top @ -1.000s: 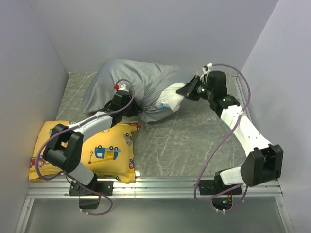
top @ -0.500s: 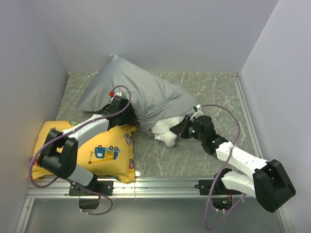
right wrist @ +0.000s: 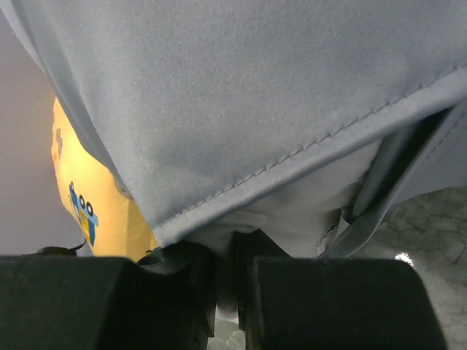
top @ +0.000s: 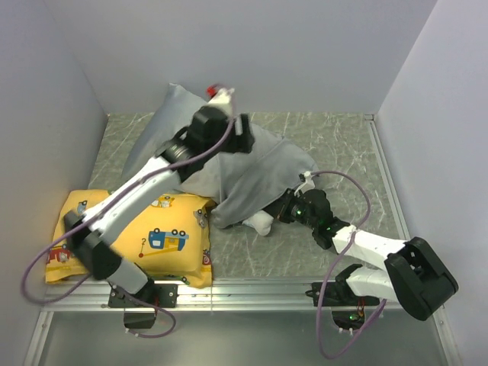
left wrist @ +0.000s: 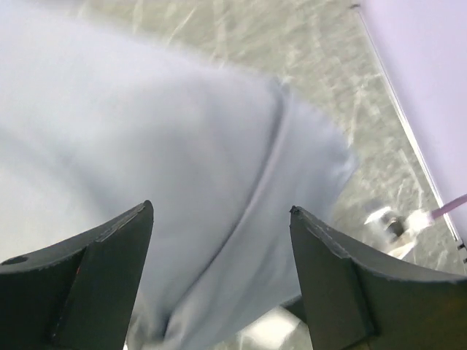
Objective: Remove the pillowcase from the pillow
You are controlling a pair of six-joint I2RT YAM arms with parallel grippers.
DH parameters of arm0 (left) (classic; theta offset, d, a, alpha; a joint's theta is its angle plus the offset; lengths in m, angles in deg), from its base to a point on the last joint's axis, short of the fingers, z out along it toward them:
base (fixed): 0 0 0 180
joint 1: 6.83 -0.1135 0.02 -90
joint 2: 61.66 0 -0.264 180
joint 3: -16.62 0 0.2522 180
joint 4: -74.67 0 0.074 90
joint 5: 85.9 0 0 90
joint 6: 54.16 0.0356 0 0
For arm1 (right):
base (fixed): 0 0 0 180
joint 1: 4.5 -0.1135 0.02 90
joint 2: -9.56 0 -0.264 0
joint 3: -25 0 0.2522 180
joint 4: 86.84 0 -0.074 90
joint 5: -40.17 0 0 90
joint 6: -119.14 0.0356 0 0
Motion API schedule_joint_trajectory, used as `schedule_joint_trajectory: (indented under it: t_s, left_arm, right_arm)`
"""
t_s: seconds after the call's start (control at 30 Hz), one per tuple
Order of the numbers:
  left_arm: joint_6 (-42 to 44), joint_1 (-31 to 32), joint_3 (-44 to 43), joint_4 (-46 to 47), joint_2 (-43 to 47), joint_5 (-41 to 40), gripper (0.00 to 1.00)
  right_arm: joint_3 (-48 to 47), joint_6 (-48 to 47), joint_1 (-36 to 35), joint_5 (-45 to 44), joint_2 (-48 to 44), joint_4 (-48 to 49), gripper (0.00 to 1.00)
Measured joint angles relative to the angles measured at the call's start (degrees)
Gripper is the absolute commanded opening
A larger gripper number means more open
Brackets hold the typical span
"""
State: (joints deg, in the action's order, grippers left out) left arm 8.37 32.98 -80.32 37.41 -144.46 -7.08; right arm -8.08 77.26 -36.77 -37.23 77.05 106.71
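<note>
The silver-grey pillowcase (top: 263, 164) lies bunched across the middle of the table. It covers nearly all of the pillow, and only a white pillow corner (top: 259, 222) sticks out at its near edge. My right gripper (top: 276, 210) is low at that corner and shut on the white pillow cloth (right wrist: 241, 219), just under the pillowcase's stitched hem (right wrist: 277, 157). My left gripper (top: 242, 139) hangs above the back of the pillowcase. Its fingers (left wrist: 109, 277) stand wide apart over the grey cloth (left wrist: 182, 146) with nothing between them.
A yellow cushion (top: 160, 236) with a cartoon-vehicle print lies at the near left, touching the pillowcase's edge; it also shows as a yellow cushion (right wrist: 80, 189) in the right wrist view. Walls close the table in on the left, back and right. A metal rail (top: 244, 288) runs along the near edge.
My left gripper opened, let go of the pillowcase and rose toward the back. My right gripper pulled the pillow corner from the far right toward the near edge.
</note>
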Motion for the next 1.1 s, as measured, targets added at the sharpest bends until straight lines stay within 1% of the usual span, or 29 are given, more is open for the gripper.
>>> schedule_joint_trajectory:
  t_s: [0.13,0.17,0.3,0.37,0.43,0.5,0.57,0.6,0.7,0.73,0.77,0.93,1.0,1.1]
  left_arm:
    - [7.48,2.23,-21.20,-1.60,-18.18,0.76,0.84]
    - [8.96,2.51,-24.22,-1.90,-21.77,0.83,0.85]
    - [14.86,3.56,-38.86,-8.87,-37.44,2.82,0.85]
    - [16.90,3.87,-42.88,-11.15,-43.01,4.20,0.86]
    - [18.32,3.96,-43.12,-12.44,-45.35,5.33,0.88]
    - [19.39,4.04,-42.40,-12.48,-45.75,6.43,0.88]
    - [19.85,4.00,-42.18,-11.63,-45.38,6.93,0.76]
    - [20.24,4.00,-42.25,-11.30,-45.27,7.02,0.57]
    - [20.94,4.07,-43.36,-11.72,-45.44,6.78,0.23]
    - [21.62,4.13,-44.17,-11.85,-45.97,6.62,0.04]
    - [21.84,4.15,-44.92,-11.82,-46.31,6.34,0.00]
    - [23.37,4.11,-46.27,-11.19,-47.21,1.77,0.00]
    - [23.15,3.19,-46.56,-10.99,-47.25,0.09,0.00]
    - [21.16,-0.61,-48.37,-10.60,-47.32,-1.44,0.00]
  right_arm:
    - [0.02,0.02,-0.44,-0.74,1.20,0.72,0.00]
    - [0.02,0.00,-0.52,-0.98,1.49,0.87,0.00]
    - [0.02,-0.02,-0.61,-1.25,2.43,1.18,0.00]
    - [0.02,-0.04,-0.76,-1.38,2.62,1.18,0.00]
    - [0.02,-0.24,-0.76,-1.75,2.64,1.14,0.00]
    - [0.00,-0.48,-0.76,-2.14,2.78,0.92,0.00]
    - [-0.24,-0.66,-0.83,-2.29,3.10,0.87,0.00]
    - [-0.31,-0.72,-0.87,-2.32,3.19,0.87,0.00]
    - [-0.46,-0.92,-0.87,-2.40,3.17,0.48,0.00]
    - [-0.70,-1.09,-0.87,-2.58,3.08,0.00,0.00]
    - [-0.92,-1.27,-0.90,-2.80,2.84,-0.57,0.00]
    - [-1.46,-2.64,-0.98,-5.38,-1.22,-5.20,0.00]
    - [-1.51,-3.17,-0.96,-6.60,-3.50,-7.30,0.00]
    - [-1.64,-4.22,-0.98,-8.81,-7.87,-10.86,0.00]
